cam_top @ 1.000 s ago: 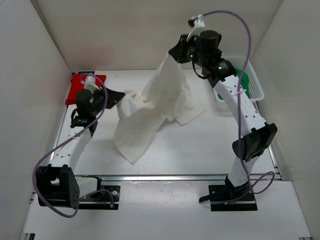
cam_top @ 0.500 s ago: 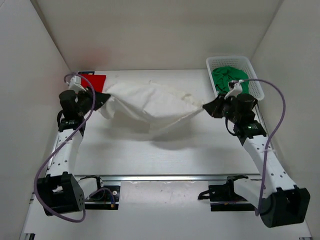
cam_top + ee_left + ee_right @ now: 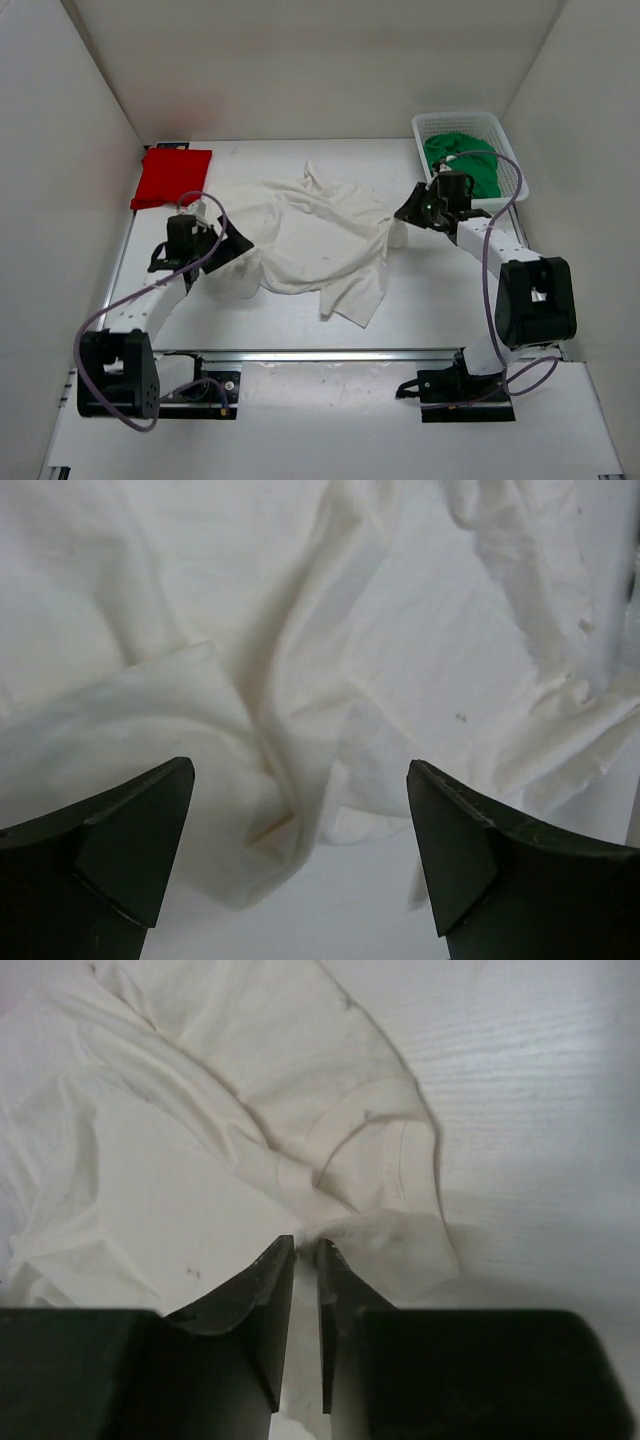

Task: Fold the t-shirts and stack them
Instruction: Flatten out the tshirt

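White walls (image 3: 300,60) are closing in a pale table (image 3: 450,300) on three sides, and the two arms are reaching out low over it from the near edge. One white t-shirt (image 3: 310,235) is lying crumpled and spread on the table between the two grippers, its long axis running from one pair of jaws across to the other, with a loose flap trailing off toward the near edge. Its collar (image 3: 370,1150) is lying just ahead of the right gripper's (image 3: 305,1242) tips, so the neck end is pointing to that side. The left gripper (image 3: 300,770) is hanging over the opposite end with its jaws spread wide and released, rumpled folds of the cloth showing between and beyond them. The right jaws are standing almost together, only a thin slit between them, right at a bunched edge of the cloth; I cannot tell whether they are pinching it. Well beyond the left jaws, one red t-shirt (image 3: 170,180) is lying folded flat at the far corner. Just behind the right jaws, one white mesh basket (image 3: 505,150) is holding one green t-shirt (image 3: 465,160) in a heap. That is making three shirts, one basket and two arms.
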You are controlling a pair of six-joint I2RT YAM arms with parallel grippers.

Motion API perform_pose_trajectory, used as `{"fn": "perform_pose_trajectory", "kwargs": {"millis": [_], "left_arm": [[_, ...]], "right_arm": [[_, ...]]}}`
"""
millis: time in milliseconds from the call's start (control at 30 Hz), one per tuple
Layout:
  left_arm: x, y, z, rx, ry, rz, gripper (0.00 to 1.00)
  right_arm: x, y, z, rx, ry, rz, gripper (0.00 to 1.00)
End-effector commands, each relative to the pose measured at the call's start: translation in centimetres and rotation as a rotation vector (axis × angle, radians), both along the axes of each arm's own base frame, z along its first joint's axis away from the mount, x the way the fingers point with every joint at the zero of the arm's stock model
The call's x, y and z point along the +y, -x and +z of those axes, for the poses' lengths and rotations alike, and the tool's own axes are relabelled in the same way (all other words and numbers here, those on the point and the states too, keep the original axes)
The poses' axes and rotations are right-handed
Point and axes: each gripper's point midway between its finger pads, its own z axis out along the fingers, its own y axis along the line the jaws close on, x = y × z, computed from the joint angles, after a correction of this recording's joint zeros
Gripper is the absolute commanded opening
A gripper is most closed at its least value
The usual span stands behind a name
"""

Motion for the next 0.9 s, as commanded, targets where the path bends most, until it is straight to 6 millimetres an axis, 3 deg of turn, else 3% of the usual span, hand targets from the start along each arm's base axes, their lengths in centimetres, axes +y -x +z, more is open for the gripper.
{"fn": "perform_pose_trajectory", "kwargs": {"millis": [0, 100, 167, 200, 233, 267, 333, 400, 467, 600, 667, 800, 867], "left_arm": [[3.0, 0.0, 1.7, -0.115, -0.025, 0.145, 0.99], [3.5, 1.1, 1.3, -0.129, -0.035, 0.172, 0.99], [5.0, 2.4, -0.1, -0.092, -0.033, 0.215, 0.79], [5.6, 2.7, -0.2, -0.095, -0.05, 0.236, 0.56], [6.4, 3.4, -1.0, -0.075, -0.07, 0.272, 0.45], [6.8, 4.2, -2.2, -0.045, -0.095, 0.293, 0.4], [8.1, 4.4, -2.7, -0.05, -0.112, 0.371, 0.33], [9.1, 4.7, -3.6, -0.031, -0.098, 0.435, 0.34], [10.5, 4.5, -4.0, -0.034, -0.084, 0.504, 0.45], [12.0, 4.3, -4.7, -0.013, -0.085, 0.587, 0.6], [12.0, 4.0, -4.9, -0.008, -0.082, 0.59, 0.66], [12.3, 4.3, -7.2, 0.07, -0.089, 0.612, 0.62], [11.6, 3.1, -7.1, 0.047, -0.053, 0.587, 0.56]], "right_arm": [[-0.6, -3.8, 6.7, -0.219, 0.049, -0.053, 0.16], [-0.5, -3.8, 8.1, -0.232, 0.105, -0.064, 0.36], [0.3, -2.4, 8.1, -0.247, 0.147, -0.059, 0.45], [0.2, -1.3, 7.7, -0.257, 0.163, -0.073, 0.46], [0.9, 0.2, 7.3, -0.265, 0.142, -0.062, 0.49], [1.4, 1.5, 6.9, -0.275, 0.121, -0.06, 0.49], [2.6, 3.2, 6.2, -0.284, 0.09, -0.028, 0.45], [4.3, 5.1, 5.0, -0.266, 0.08, 0.031, 0.35], [6.9, 7.8, 3.7, -0.255, 0.08, 0.139, 0.25], [10.1, 12.6, 1.5, -0.235, 0.037, 0.285, 0.25], [10.6, 13.7, 1.0, -0.228, 0.018, 0.31, 0.26], [11.3, 15.1, 0.4, -0.223, -0.022, 0.364, 0.27], [11.5, 15.3, 0.3, -0.231, -0.023, 0.375, 0.26]]}}
